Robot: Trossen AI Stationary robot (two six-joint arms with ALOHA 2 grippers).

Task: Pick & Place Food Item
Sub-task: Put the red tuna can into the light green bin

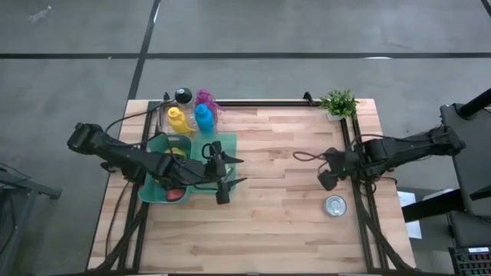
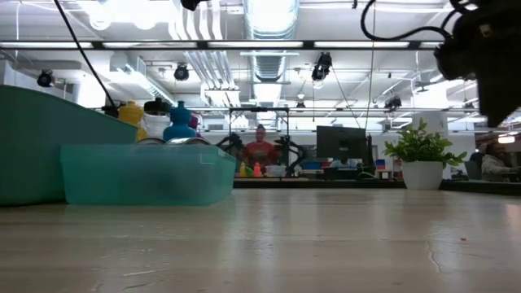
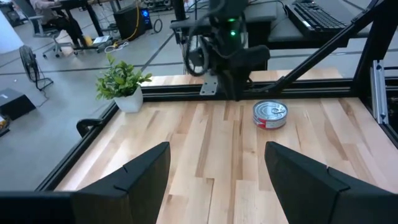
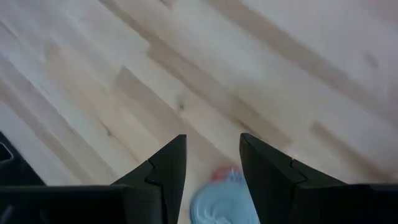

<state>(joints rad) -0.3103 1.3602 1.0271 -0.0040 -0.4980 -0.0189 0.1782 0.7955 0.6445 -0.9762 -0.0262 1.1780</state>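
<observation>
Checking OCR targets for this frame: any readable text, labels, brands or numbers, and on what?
None can be read.
Can: red band around its side, print too blurred to read; the lid is plain metal.
Bottles, yellow, blue and purple: no label legible.
Green bin: no marking visible.
Plant pot: plain white.
Monitors in the room behind: too far off to read.

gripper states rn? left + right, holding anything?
left gripper: open, empty, over the table beside the green bin.
right gripper: shut, holding nothing, above the table near the can.
</observation>
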